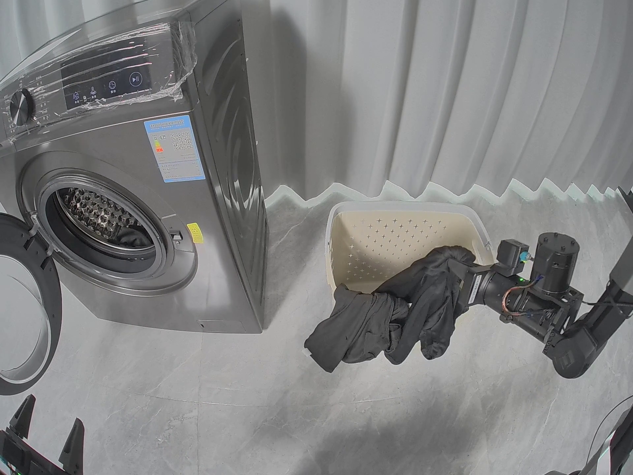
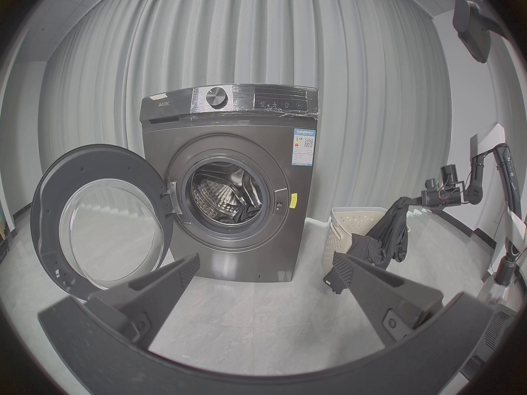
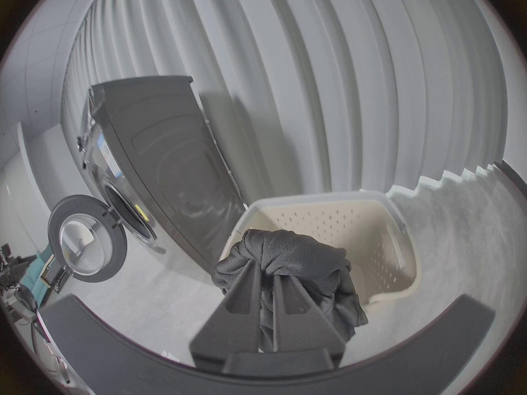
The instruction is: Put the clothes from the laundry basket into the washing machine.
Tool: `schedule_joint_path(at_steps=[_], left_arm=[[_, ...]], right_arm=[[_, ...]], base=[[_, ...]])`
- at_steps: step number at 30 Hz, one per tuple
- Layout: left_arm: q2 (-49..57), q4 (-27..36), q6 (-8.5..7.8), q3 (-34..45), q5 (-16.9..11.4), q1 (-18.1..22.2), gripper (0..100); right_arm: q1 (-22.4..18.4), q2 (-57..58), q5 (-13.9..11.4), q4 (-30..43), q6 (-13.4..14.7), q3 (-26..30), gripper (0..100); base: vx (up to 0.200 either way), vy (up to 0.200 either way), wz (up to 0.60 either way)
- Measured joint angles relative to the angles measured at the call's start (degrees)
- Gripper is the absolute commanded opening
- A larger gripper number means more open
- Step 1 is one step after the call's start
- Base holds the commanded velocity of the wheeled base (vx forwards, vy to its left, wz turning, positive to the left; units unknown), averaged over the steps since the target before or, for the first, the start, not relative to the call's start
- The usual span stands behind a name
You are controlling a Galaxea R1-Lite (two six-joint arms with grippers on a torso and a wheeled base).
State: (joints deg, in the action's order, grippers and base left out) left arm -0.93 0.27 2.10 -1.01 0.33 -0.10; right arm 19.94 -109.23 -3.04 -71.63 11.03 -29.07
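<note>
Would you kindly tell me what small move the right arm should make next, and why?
Probably lift slightly higher: the right fingers are shut on the dark grey cloth garment, whose lower folds seem draped over the front rim of the cream perforated plastic laundry basket. That frees it to swing toward the open grey metal washing machine.

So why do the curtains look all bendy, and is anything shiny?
Left wrist view: the lens bows the curtain folds into curves, with dark rounded corners. Right wrist view: same bulge around the claw gripping the dark garment; the washing machine leans and casts a shadow on the curtain. Head view: straighter lines; light glints off the plastic wrap on the machine's panel.
</note>
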Motion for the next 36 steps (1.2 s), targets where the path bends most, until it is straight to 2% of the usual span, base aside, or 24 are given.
schedule_joint_path(at_steps=[5, 10, 13, 15, 17, 21, 27, 36], left_arm=[[0.0, 0.0, 0.00, 0.0, 0.0, 0.0, 100], [0.0, 0.0, 0.00, 0.0, 0.0, 0.0, 100], [0.0, 0.0, -0.16, 0.0, 0.0, 0.0, 100], [0.0, -0.1, -0.60, 0.0, 0.0, 0.0, 100], [0.0, 0.0, -0.95, 0.0, 0.1, 0.0, 100], [0.0, -0.1, -1.10, 0.0, 0.1, 0.0, 100], [0.0, -0.1, -0.40, 0.0, -0.1, 0.0, 100], [0.0, -0.1, -0.05, 0.0, -0.2, 0.0, 100]], right_arm=[[2.2, 5.5, 0.8, 0.2, 0.0, 0.1, 0], [6.9, 12.2, 3.2, 0.5, -0.1, 0.2, 0], [9.8, 16.2, 5.1, 0.7, -1.0, 0.2, 0], [11.1, 18.7, 6.3, 1.1, -2.7, -0.4, 0], [11.4, 20.4, 7.1, 1.9, -3.9, -1.2, 0], [11.5, 23.1, 9.2, 4.2, -4.6, -2.1, 0], [11.5, 27.2, 15.1, 10.8, -4.8, -3.2, 0], [11.5, 29.4, 15.4, 11.2, -4.7, -3.4, 0]], base=[[0.000, 0.000, 0.00], [0.000, 0.000, 0.00], [0.000, 0.000, 0.00], [0.000, 0.000, 0.00], [0.000, 0.000, 0.00], [0.000, 0.000, 0.00], [0.000, 0.000, 0.00], [0.000, 0.000, 0.00]])
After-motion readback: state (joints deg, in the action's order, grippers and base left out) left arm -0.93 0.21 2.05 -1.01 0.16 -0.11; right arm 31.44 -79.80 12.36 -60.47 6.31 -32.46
